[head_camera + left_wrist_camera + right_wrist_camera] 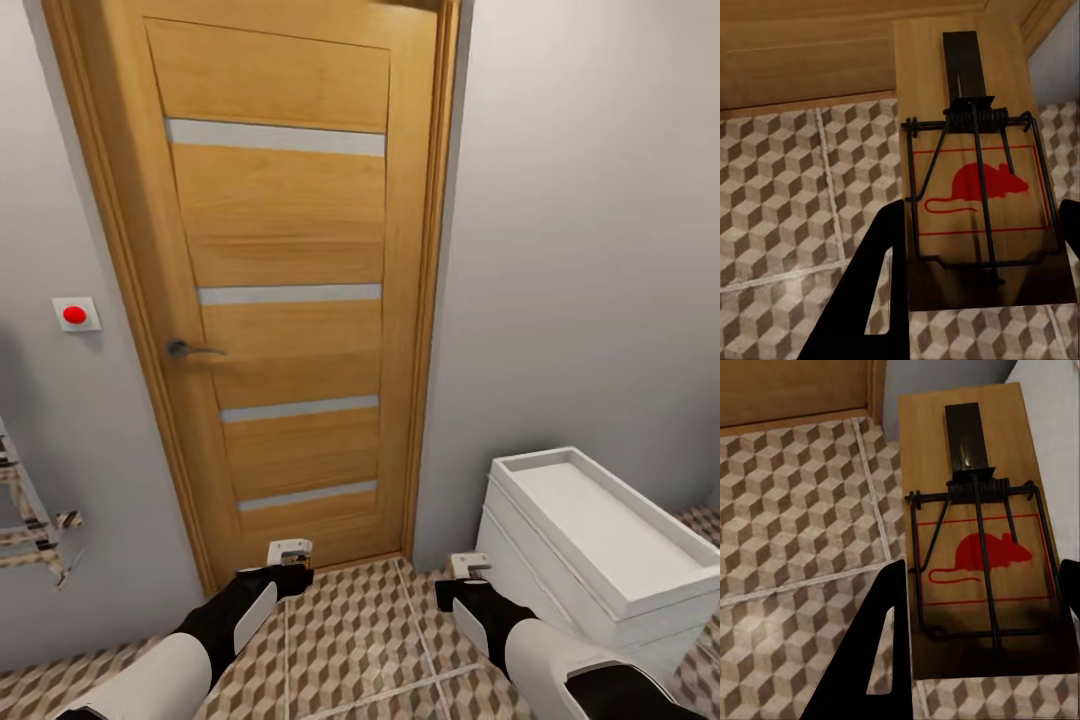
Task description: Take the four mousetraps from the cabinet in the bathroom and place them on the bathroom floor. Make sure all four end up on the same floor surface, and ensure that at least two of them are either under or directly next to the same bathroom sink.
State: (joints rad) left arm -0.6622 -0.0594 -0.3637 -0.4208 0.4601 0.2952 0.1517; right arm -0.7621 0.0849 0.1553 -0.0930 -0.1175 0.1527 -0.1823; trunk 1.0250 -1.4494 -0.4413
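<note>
Head view puts you in front of a closed wooden door (290, 290) with a grey lever handle (190, 349), both arms stretched low over the bathroom floor (350, 620) with its cube-pattern tiles. Your left gripper (290, 560) is clenched on a mousetrap (290, 551), held just short of the door's foot. Your right gripper (470, 578) grasps a second mousetrap (468, 566), just beside the near corner of the small white drawer cabinet.

From the left wrist view, the left gripper (979, 262) has the mousetrap (975, 150) lying flat between its dark fingers (874, 285), red mouse print up, above the tiles (787, 195) and the door's bottom edge. On the right wrist view, the right gripper (979, 622) carries its mousetrap (975, 510) the same way over the tiles (795, 510).

A red button (75, 315) sits on the wall to the left of the door.
</note>
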